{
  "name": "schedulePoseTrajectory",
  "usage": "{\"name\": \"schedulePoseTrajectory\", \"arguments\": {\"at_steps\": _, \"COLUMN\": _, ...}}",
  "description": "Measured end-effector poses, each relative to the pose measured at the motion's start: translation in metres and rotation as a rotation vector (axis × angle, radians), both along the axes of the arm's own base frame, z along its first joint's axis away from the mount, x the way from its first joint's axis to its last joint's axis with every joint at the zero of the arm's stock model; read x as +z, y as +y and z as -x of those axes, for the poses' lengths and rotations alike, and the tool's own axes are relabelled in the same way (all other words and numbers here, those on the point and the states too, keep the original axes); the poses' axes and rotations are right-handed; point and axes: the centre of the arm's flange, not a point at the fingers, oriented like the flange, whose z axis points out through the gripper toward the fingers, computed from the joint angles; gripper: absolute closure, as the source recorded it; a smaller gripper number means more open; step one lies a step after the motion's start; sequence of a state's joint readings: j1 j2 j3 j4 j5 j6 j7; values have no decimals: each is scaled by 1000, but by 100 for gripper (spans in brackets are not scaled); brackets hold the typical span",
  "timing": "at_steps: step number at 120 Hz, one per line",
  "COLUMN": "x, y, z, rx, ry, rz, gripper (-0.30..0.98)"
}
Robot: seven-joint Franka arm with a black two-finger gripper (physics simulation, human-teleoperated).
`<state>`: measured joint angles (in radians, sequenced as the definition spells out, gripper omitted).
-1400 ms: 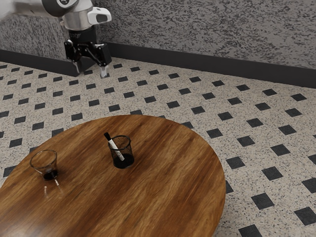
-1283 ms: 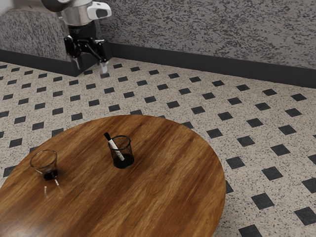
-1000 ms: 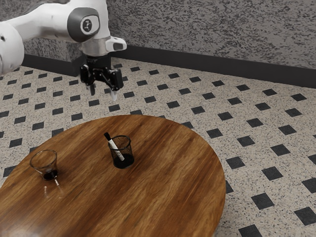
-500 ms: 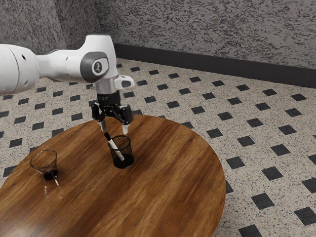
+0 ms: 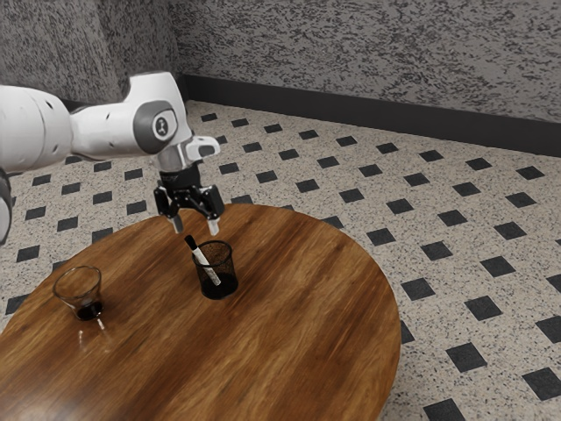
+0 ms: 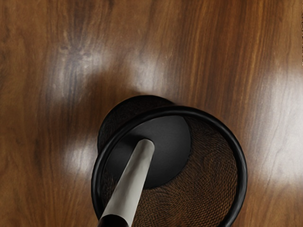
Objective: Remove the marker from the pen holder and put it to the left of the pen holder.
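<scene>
My tool [image 5: 195, 227] is open above the marker [image 5: 207, 265].
Fingers apart; marker's tilted in the pen holder [image 5: 227, 265] below me, blk end up over the rim, nr my fingertips. Glass [image 5: 81, 289] on table [image 5: 280, 338], well apart.

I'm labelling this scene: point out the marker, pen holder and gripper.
Marker [image 6: 130, 182]: wrist view, white barrel.
Pen holder [image 6: 177, 110]: wrist view, black rim.
Gripper [image 5: 195, 231]: exterior view, midway between its fingertips.
</scene>
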<state>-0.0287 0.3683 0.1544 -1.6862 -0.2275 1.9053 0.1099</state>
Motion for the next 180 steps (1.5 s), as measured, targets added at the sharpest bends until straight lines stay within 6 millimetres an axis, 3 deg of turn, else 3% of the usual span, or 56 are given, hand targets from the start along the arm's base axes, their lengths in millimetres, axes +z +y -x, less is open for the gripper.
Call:
{"name": "schedulePoseTrajectory", "arguments": {"at_steps": 11, "x": -4, "y": 1, "z": 0, "rx": -17, "ry": -2, "rz": 3, "gripper": 0}}
{"name": "schedulePoseTrajectory", "arguments": {"at_steps": 29, "x": -28, "y": 7, "z": -3, "rx": -29, "ry": 23, "rz": 8, "gripper": 0}}
{"name": "schedulePoseTrajectory", "arguments": {"at_steps": 57, "x": -28, "y": 5, "z": 15, "rx": -39, "ry": 3, "rz": 37, "gripper": 1}}
{"name": "schedulePoseTrajectory", "arguments": {"at_steps": 101, "x": -25, "y": 4, "z": 10, "rx": -74, "ry": -56, "rz": 31, "gripper": 57}}
{"name": "schedulePoseTrajectory", "arguments": {"at_steps": 127, "x": -23, "y": 2, "z": 6, "rx": -93, "ry": -71, "rz": 28, "gripper": 72}}
{"name": "schedulePoseTrajectory", "arguments": {"at_steps": 135, "x": -13, "y": 0, "z": 3, "rx": -103, "ry": -82, "rz": 25, "gripper": 74}}
{"name": "schedulePoseTrajectory", "arguments": {"at_steps": 155, "x": 40, "y": 0, "z": -7, "rx": -140, "ry": -70, "rz": 26, "gripper": 77}}
{"name": "schedulePoseTrajectory", "arguments": {"at_steps": 171, "x": 88, "y": 11, "z": -1, "rx": -174, "ry": 20, "rz": -26, "gripper": 78}}
{"name": "schedulePoseTrajectory", "arguments": {"at_steps": 180, "x": 110, "y": 11, "z": 14, "rx": -186, "ry": 96, "rz": -51, "gripper": 79}}
